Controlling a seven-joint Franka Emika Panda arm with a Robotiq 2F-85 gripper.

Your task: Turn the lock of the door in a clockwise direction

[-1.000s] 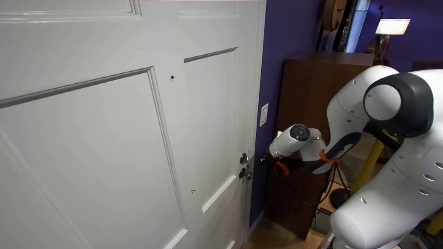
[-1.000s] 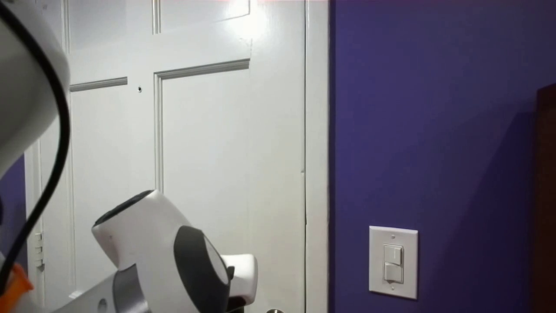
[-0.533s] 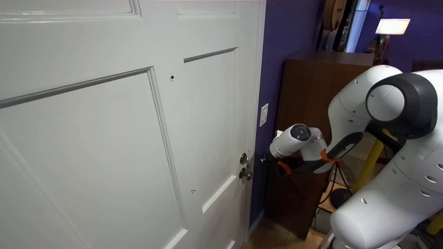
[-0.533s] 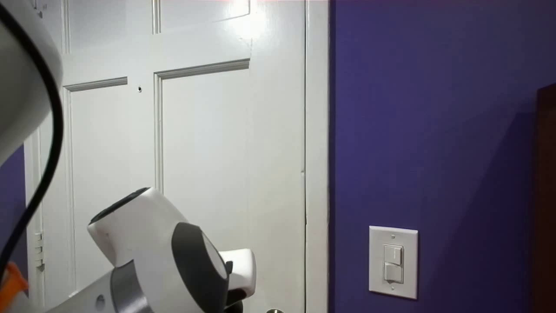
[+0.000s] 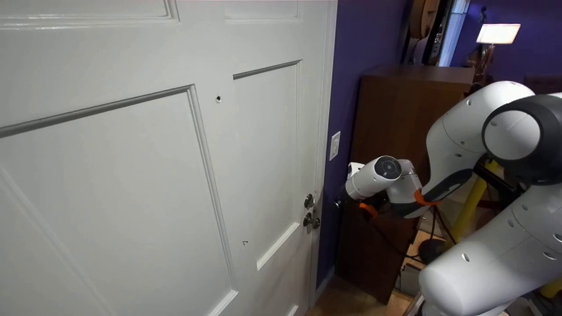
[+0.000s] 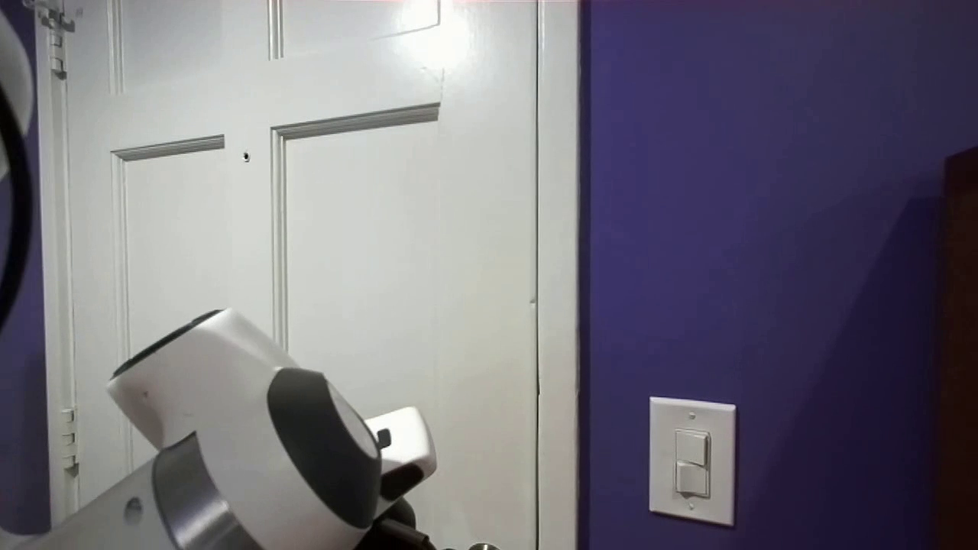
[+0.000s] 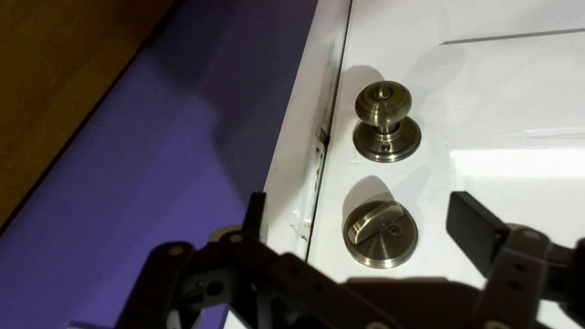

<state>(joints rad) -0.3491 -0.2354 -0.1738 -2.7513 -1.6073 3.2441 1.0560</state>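
The small, round, brassy metal lock point(image 7: 384, 237) sits on the large white panelled door point(image 5: 131, 184), near its edge, and its raised half-round thumb piece point(image 7: 375, 222) lies aslant across its face. Just below it, in an exterior view, I see a round doorknob point(image 5: 314, 222) of like metal. Farther up the door, in both exterior views, is a tiny round dark dot point(image 5: 218, 99). The black two-fingered gripper point(image 7: 364, 217) has its fingers point(image 7: 476, 230) spread well apart, and from the wrist the lock shows between them; in an exterior view there is space between gripper and lock. The gripper is mounted at the end of a white jointed robot arm point(image 5: 452, 149) with black and orange parts. Next to the door runs its white frame point(image 7: 292, 160), then a deep purple wall point(image 6: 764, 229) bearing a white rectangular light switch point(image 6: 692, 461). Past that, behind the arm, stands a tall dark brown wooden cabinet point(image 5: 390, 118), and deeper in the room a pale-shaded lamp point(image 5: 498, 34) glows.
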